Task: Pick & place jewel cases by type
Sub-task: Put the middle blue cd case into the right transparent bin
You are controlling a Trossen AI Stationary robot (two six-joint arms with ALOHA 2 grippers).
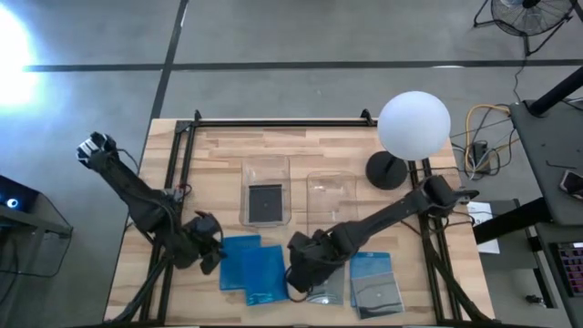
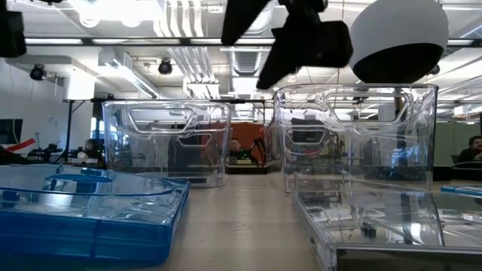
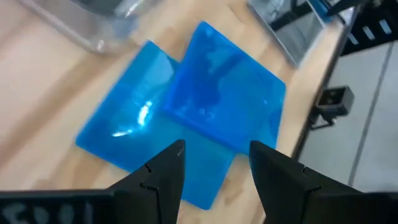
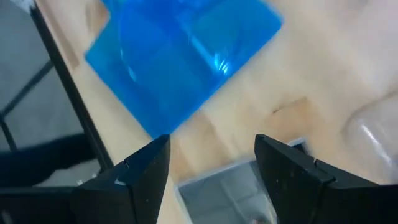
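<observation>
Two dark arms reach low over a wooden desk [image 1: 209, 164] from opposite sides. The left arm stretches in from the desk's left edge, its left tool [image 1: 211, 253] just beside a pair of overlapping blue jewel cases [image 1: 253, 268] lying flat near the front edge; its wrist view shows the fingers [image 3: 163, 171] parted and holding nothing, poised above the blue pair. The right arm extends from the right side across the desk, its right tool [image 1: 299, 271] hovering between the blue cases and a clear jewel case [image 1: 328, 282] on the desk; its wrist view shows the fingers [image 4: 146, 165] spread wide and empty, above bare wood and the edge of that clear case. Farther right lies a clear case partly on top of a blue one. Two clear bins stand side by side mid-desk: the left bin [image 1: 266, 169] holds one dark jewel case [image 1: 265, 202] flat on its floor, while the right bin [image 1: 330, 182] appears empty. A white globe lamp [image 1: 413, 123] stands behind the right bin.
</observation>
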